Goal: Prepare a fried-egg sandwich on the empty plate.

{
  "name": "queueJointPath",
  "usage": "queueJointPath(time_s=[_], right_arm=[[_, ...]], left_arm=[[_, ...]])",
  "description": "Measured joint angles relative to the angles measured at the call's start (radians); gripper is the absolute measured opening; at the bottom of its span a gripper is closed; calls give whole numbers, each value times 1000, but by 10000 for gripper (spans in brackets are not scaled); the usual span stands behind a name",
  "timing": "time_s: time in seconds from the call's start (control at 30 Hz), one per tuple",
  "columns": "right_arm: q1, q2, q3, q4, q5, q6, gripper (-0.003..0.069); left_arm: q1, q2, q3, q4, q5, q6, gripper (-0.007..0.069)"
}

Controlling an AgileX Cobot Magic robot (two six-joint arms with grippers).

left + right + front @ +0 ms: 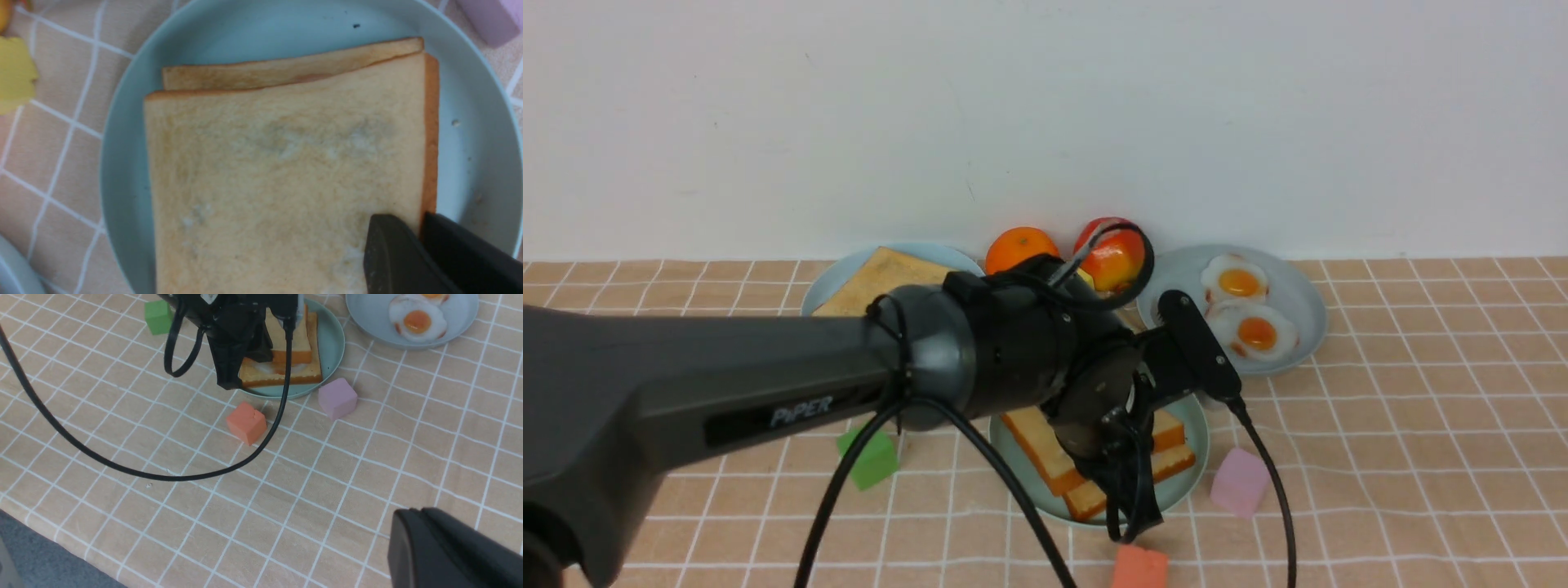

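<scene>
1 sandwich on 1 plate, 2 loose eggs (left claw: at the sandwich, right claw: clear of it)

A robotics lab's mock breakfast spread stood against a bare white wall, where a cabled arm marked PiPER hung over a checked cloth laid with a toy fried-egg sandwich, toy eggs and coloured cubes.

You see a peach cloth with a white grid, under a white wall. The sandwich is golden toast with orange-brown crusts, on a pale mint plate. The eggs are white with orange yolks, on a grey-blue egg plate. The cubes are green, lilac and coral. The orange is bright orange and the apple red and yellow. The arm is dark grey and its cable black.
</scene>
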Motion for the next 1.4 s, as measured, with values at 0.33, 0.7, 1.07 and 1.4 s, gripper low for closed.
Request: queueJointPath(time_s=[0.33, 0.7, 1.07, 1.4], right_arm=[[0, 0, 0, 12, 0, 0, 34], [0, 0, 0, 18, 3, 0, 42], [0, -3, 0, -11, -8, 28, 43], [0, -159, 0, -108, 15, 149, 43]], left_arm=[[0, 8, 0, 0, -32, 0, 260], [-2, -35, 2, -40, -26, 0, 409], [-86, -586, 36, -91, 63, -259, 12], [-86, -1319, 701, -165, -346, -384, -13]])
